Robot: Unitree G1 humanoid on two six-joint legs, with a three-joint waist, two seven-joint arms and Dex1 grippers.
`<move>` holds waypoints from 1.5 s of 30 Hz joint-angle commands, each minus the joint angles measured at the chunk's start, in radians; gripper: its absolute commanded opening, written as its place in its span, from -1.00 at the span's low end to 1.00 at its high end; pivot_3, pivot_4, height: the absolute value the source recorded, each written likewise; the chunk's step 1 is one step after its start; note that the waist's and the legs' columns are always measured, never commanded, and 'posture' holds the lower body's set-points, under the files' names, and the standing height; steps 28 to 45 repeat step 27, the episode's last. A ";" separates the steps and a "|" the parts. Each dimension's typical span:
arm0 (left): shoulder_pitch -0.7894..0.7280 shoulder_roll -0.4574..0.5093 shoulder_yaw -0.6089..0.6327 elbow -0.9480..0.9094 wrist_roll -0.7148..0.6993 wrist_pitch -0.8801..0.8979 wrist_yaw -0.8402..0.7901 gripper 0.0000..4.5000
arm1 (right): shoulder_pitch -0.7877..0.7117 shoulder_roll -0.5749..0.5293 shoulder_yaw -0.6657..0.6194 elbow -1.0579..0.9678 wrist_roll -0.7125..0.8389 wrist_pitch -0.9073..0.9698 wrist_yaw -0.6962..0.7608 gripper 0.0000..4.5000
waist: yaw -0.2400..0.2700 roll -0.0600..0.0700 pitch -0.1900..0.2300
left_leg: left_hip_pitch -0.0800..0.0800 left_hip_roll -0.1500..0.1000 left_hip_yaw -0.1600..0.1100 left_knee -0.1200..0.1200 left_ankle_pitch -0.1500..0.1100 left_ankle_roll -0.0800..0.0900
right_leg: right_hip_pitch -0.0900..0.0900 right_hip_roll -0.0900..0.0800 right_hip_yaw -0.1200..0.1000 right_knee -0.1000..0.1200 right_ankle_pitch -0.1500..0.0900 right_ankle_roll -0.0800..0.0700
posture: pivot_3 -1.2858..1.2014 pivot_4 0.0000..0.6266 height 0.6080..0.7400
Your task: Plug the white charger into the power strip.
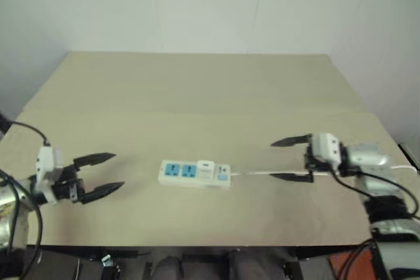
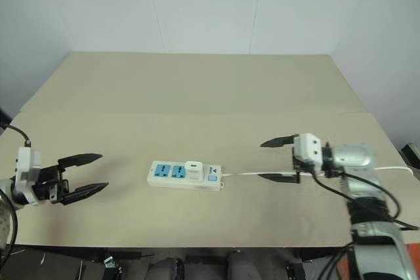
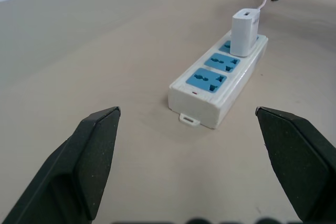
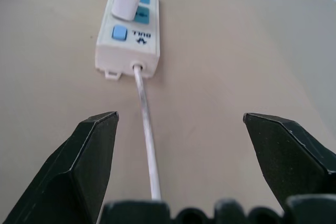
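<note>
On the beige table (image 2: 197,96), the white charger (image 2: 194,170) sits apparently seated in the power strip (image 2: 184,176); left gripper (image 2: 84,174) and right gripper (image 2: 275,159) both spread, empty.

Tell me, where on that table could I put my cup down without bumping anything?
The far half of the table, beyond the power strip, is bare. So is the near edge in front of the strip. It is crowded along the middle: the left gripper, the strip with the white charger, its cord and the right gripper.

Bare table (image 2: 197,96) all round the power strip (image 2: 184,175), cord (image 2: 252,175) trailing right.
</note>
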 commanded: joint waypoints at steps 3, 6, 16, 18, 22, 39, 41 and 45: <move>0.021 0.004 0.026 -0.060 -0.004 -0.008 0.051 1.00 | 0.093 -0.073 -0.058 -0.165 0.045 0.102 -0.034 0.98 | -0.001 0.000 0.000 | 0.000 0.000 0.000 0.000 0.000 0.000 | 0.000 0.000 0.000 0.000 0.000 0.000 | 0.03 -0.52 1.00; 0.022 -0.002 0.006 -0.064 0.000 -0.008 0.059 1.00 | 0.151 -0.095 -0.076 -0.237 0.052 0.165 -0.076 0.98 | -0.002 0.000 0.000 | 0.000 0.000 0.000 0.000 0.000 0.000 | 0.000 0.000 0.000 0.000 0.000 0.000 | 0.03 -0.52 1.00; -0.071 0.020 -0.046 0.015 -0.001 0.017 -0.004 1.00 | 0.307 -0.173 -0.140 -0.479 0.115 0.404 -0.163 0.98 | 0.004 -0.001 0.001 | 0.000 0.000 0.001 0.000 0.000 0.000 | 0.000 0.001 0.000 0.000 0.000 0.001 | 0.03 -0.52 1.00; -0.097 0.016 -0.057 0.041 0.014 0.004 -0.005 1.00 | 0.339 -0.173 -0.160 -0.520 0.127 0.424 -0.182 0.98 | 0.006 -0.001 0.001 | 0.000 0.000 0.001 0.000 0.000 0.000 | 0.000 0.001 0.000 0.000 0.000 0.001 | 0.03 -0.52 1.00; -0.140 0.006 -0.082 0.068 0.032 -0.016 -0.011 1.00 | 0.393 -0.170 -0.190 -0.580 0.130 0.448 -0.219 0.98 | 0.006 -0.001 0.001 | 0.000 -0.001 0.001 0.000 0.000 0.000 | 0.000 0.001 0.001 0.000 0.000 0.001 | 0.03 -0.52 1.00; -0.200 -0.002 -0.114 0.107 0.045 -0.020 -0.024 1.00 | 0.433 -0.168 -0.211 -0.620 0.134 0.464 -0.249 0.98 | 0.011 -0.001 0.001 | 0.000 -0.001 0.000 0.001 0.000 0.000 | 0.000 0.002 0.001 0.000 0.000 0.001 | 0.03 -0.52 1.00; -0.200 -0.002 -0.114 0.107 0.045 -0.020 -0.024 1.00 | 0.433 -0.168 -0.211 -0.620 0.134 0.464 -0.249 0.98 | 0.011 -0.001 0.001 | 0.000 -0.001 0.000 0.001 0.000 0.000 | 0.000 0.002 0.001 0.000 0.000 0.001 | 0.03 -0.52 1.00; -0.200 -0.002 -0.114 0.107 0.045 -0.020 -0.024 1.00 | 0.433 -0.168 -0.211 -0.620 0.134 0.464 -0.249 0.98 | 0.011 -0.001 0.001 | 0.000 -0.001 0.000 0.001 0.000 0.000 | 0.000 0.002 0.001 0.000 0.000 0.001 | 0.03 -0.52 1.00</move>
